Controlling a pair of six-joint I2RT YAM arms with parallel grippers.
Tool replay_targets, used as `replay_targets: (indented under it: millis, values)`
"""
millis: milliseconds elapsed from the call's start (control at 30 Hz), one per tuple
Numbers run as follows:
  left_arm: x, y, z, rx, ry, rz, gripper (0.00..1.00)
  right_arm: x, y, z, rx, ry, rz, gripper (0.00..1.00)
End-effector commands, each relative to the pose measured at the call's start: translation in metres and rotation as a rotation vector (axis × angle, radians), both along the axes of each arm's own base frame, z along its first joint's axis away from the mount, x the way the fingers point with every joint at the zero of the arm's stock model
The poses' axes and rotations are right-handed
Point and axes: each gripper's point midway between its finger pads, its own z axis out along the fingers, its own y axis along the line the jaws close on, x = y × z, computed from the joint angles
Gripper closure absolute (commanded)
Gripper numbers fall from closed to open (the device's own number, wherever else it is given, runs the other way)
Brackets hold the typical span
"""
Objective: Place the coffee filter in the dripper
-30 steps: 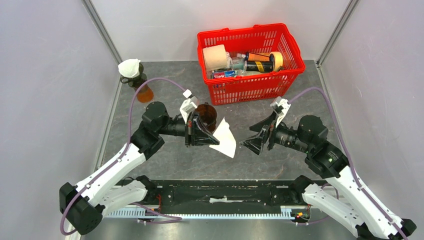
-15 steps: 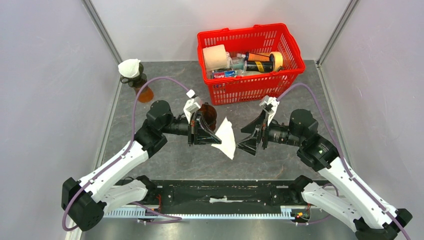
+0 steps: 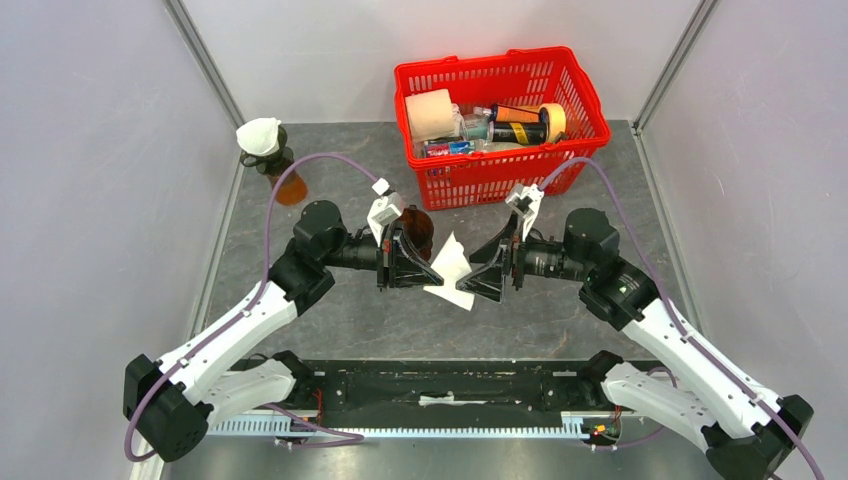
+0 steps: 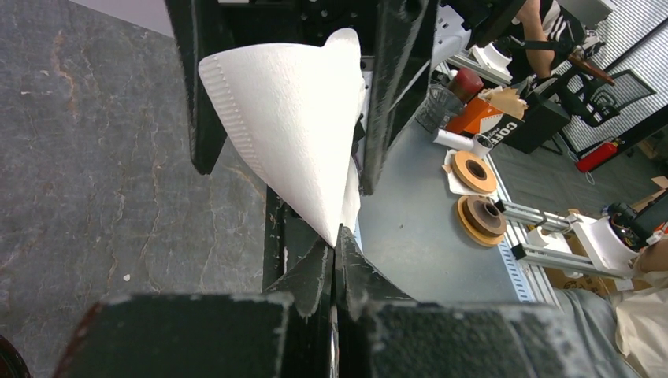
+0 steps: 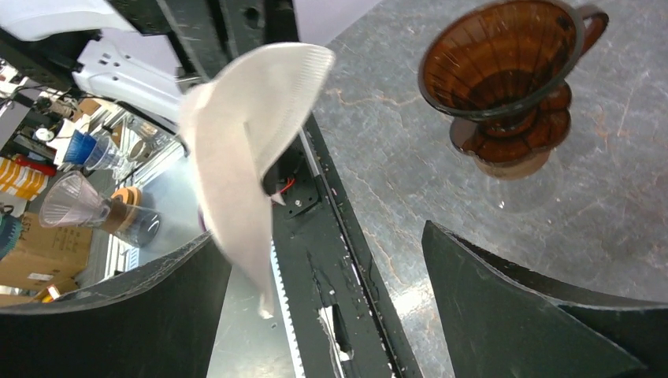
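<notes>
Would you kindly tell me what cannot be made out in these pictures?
- Top view: dripper mostly hidden behind the left gripper.
- Top view: labels in the red basket too small to read.
- Left wrist view: dripper almost entirely outside the frame.
- Right wrist view: right gripper cut off by the bottom edge.

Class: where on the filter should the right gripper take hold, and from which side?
The free wide end of the filter, coming from the right, opposite the left gripper pinching its pointed tip. It is folded nearly flat, so the open right gripper can close across both faces.
</notes>
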Motion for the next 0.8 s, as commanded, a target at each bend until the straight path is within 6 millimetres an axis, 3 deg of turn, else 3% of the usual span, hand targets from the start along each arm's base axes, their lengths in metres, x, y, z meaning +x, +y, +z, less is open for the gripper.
replay_targets:
  millis: [0,167,367,767]
  values:
    - [-0.001,0.001,0.007,-0.028,-0.077,0.004,0.98,0.007,-0.004,0.011,-0.006,-0.007,-0.048,0.05]
    - [-0.002,0.003,0.003,-0.025,-0.089,0.012,0.98,0.006,-0.021,0.014,-0.037,-0.027,-0.133,0.03]
    - [-0.002,0.003,0.002,-0.019,-0.09,0.011,0.98,0.02,-0.045,0.015,-0.086,-0.042,-0.304,0.03]
    - [0.002,0.002,0.001,-0.012,-0.08,0.031,0.98,0.011,-0.03,0.015,-0.092,-0.025,-0.187,0.03]
